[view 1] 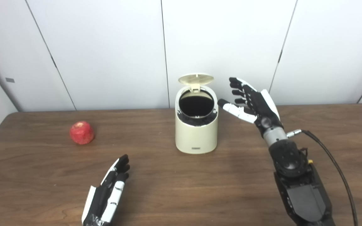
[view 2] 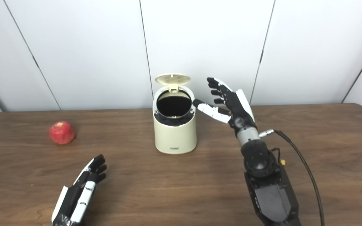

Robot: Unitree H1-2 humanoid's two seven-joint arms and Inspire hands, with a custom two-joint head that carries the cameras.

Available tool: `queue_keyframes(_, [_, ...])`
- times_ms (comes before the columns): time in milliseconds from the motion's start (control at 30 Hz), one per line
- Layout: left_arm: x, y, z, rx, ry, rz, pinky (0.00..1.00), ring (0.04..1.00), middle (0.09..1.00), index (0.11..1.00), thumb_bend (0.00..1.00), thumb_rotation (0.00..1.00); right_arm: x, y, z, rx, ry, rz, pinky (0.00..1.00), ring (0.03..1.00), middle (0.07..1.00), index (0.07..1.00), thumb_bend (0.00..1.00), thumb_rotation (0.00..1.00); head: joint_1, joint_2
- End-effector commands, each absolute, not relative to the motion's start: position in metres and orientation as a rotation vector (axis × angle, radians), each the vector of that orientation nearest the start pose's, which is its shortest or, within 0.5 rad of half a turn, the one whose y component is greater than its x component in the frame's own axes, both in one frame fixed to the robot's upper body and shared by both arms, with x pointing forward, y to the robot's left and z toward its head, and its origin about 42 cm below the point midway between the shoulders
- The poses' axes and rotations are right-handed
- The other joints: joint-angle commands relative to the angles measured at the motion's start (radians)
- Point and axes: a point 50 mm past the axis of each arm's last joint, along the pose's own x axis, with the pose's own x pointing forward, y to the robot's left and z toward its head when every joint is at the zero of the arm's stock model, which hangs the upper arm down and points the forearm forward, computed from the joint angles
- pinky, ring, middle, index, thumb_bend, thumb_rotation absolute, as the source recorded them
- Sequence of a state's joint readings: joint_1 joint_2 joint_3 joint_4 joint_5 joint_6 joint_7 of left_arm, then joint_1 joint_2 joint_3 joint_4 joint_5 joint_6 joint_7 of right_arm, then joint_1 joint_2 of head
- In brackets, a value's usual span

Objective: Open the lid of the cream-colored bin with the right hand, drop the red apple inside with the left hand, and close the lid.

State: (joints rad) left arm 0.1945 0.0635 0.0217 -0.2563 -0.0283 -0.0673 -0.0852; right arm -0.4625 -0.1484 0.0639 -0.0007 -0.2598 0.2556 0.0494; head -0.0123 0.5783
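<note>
Cream-colored bin (view 1: 196, 131) stands upright near the middle of the table (view 1: 181, 188), and its round lid (view 1: 196, 78) is flipped up at the back, hinged and standing open! Looking down the mouth we get a dark, black-lined interior; nothing can be made out inside it. Smooth matte plastic body, rounded corners, a small label low on the front.

Over on the left side, the red apple (view 1: 81, 132) sits alone on the wood, well apart from the bin, round and slightly mottled.

Right hand (view 1: 251, 103) is up just beside the bin's rim on its right, fingers spread wide, thumb pointing toward the opening, holding nothing. A black cable (view 1: 331, 157) trails off its wrist. Left hand (view 1: 107, 196) hovers near the table's front edge, fingers stretched out fairly straight and close together, empty as well, short of the apple.

Dark brown wood-grain tabletop, plain white wall panels (view 1: 105, 47) with thin dark seams behind.
</note>
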Motion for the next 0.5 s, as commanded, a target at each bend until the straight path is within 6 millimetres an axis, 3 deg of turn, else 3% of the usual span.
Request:
queue_keyframes(0, [0.217,0.24,0.137,0.052,-0.198,-0.031,0.91,0.924,0.937,0.941,0.46,0.8,0.405,-0.214,0.26,-0.419,-0.293,0.088,0.79,0.859,0.873,0.866,0.52,0.5,0.0,0.004])
queue_keyframes(67, [0.217,0.24,0.138,0.047,-0.199,-0.027,0.91,0.926,0.94,0.946,0.47,0.8,0.387,-0.226,0.254,-0.417,-0.285,0.099,0.79,0.854,0.87,0.866,0.51,0.52,0.001,0.008])
queue_keyframes(200, [0.216,0.242,0.14,0.052,-0.199,-0.022,0.9,0.925,0.94,0.947,0.49,0.81,0.359,-0.242,0.244,-0.388,-0.276,0.112,0.74,0.838,0.875,0.885,0.51,0.67,-0.004,0.013])
queue_keyframes(367, [0.217,0.246,0.143,0.047,-0.205,-0.021,0.9,0.925,0.937,0.943,0.49,0.79,0.323,-0.256,0.225,-0.205,-0.276,0.16,0.82,0.902,0.931,0.961,0.54,0.59,-0.015,0.021])
queue_keyframes(467, [0.218,0.248,0.145,0.046,-0.209,-0.019,0.91,0.925,0.937,0.944,0.48,0.78,0.307,-0.26,0.216,-0.136,-0.258,0.172,0.89,0.946,0.956,0.975,0.54,0.69,-0.019,0.024])
